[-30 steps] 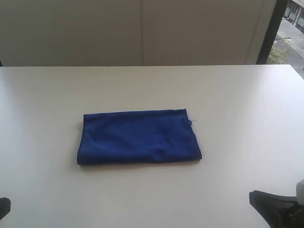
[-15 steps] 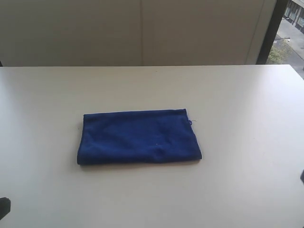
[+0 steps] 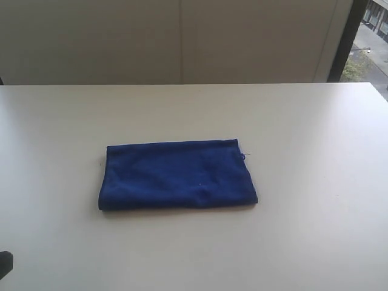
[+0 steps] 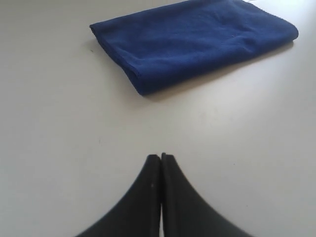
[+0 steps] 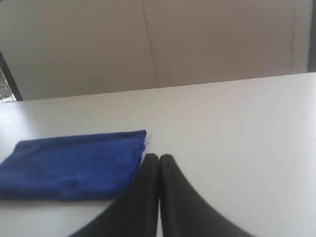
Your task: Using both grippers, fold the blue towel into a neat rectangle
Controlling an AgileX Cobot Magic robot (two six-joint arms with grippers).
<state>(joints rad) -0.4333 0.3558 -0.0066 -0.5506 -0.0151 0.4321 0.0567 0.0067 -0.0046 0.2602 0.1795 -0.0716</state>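
The blue towel (image 3: 177, 174) lies folded into a flat rectangle at the middle of the white table (image 3: 303, 121), with nothing touching it. It shows too in the left wrist view as the blue towel (image 4: 192, 42) and in the right wrist view as the blue towel (image 5: 69, 165). My left gripper (image 4: 161, 157) is shut and empty, well short of the towel over bare table. In the exterior view only a dark bit of the left arm (image 3: 5, 264) shows at the lower left corner. My right gripper (image 5: 158, 158) is shut and empty, off the towel's side.
A pale wall (image 3: 182, 36) with a vertical seam runs behind the table's far edge. A dark window frame (image 3: 345, 36) stands at the back right, with outdoor ground beyond it.
The right arm has drawn back out of the exterior view at the lower right. The towel and the left arm have not moved.
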